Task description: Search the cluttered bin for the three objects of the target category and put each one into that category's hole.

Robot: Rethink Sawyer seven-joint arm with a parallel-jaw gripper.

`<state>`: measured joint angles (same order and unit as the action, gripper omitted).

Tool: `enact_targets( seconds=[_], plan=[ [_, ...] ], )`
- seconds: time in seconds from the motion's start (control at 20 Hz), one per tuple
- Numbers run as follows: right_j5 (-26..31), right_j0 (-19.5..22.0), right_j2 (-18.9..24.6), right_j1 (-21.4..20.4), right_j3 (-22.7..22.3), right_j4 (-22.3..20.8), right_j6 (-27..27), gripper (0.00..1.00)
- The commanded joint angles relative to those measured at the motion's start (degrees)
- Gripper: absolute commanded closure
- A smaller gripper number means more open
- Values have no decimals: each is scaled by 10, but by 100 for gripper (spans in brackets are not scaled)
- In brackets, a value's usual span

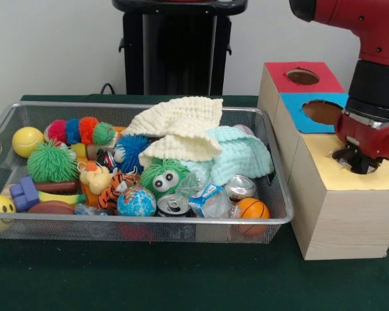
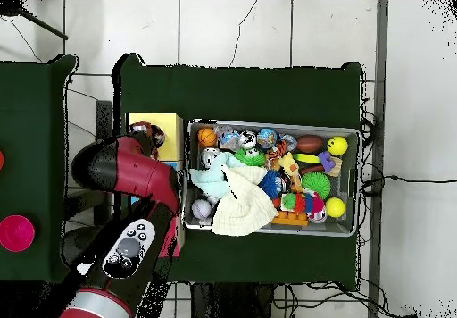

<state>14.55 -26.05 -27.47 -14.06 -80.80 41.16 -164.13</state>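
The wire mesh bin (image 1: 149,221) is full of toys, and it also shows in the overhead view (image 2: 272,123). A cream-yellow waffle cloth (image 1: 178,126) lies on top of the pile at the back, draped over the bin's rim in the overhead view (image 2: 241,209). No polka-dot cloths show. My gripper (image 1: 360,162) is down at the hole (image 1: 342,155) in the yellow top (image 1: 376,178) of the wooden box, right of the bin. Its tip is inside the hole. I see nothing in it. In the overhead view the gripper (image 2: 148,136) covers the hole.
A mint-green cloth (image 1: 240,152) lies under the waffle cloth. Balls, plush toys, cans (image 1: 174,205) and a globe ball (image 1: 136,202) fill the bin. The blue-topped box (image 1: 298,110) and the red-topped box (image 1: 282,74) stand behind the yellow one.
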Motion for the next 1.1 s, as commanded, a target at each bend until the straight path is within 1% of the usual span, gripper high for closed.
enact_targets(
  seconds=[0.05,0.1,0.2,0.25,0.4,0.6,0.75,0.85,0.9,1.0,1.1],
  plan=[
    [-135,25,146,99,-99,-11,-113,100],
    [-92,10,123,100,-94,5,-114,100],
    [-4,-21,68,107,-76,20,-129,100],
    [17,-19,65,100,-77,20,-128,100],
    [66,-15,50,86,-74,9,-111,100],
    [105,-5,47,61,-81,1,-102,100],
    [124,7,48,27,-99,-5,-88,100],
    [149,14,46,22,-95,-17,-73,100],
    [148,19,52,17,-98,-18,-64,0],
    [130,33,73,4,-109,-17,-43,0],
    [139,33,71,7,-103,-20,-43,0]
  ],
)
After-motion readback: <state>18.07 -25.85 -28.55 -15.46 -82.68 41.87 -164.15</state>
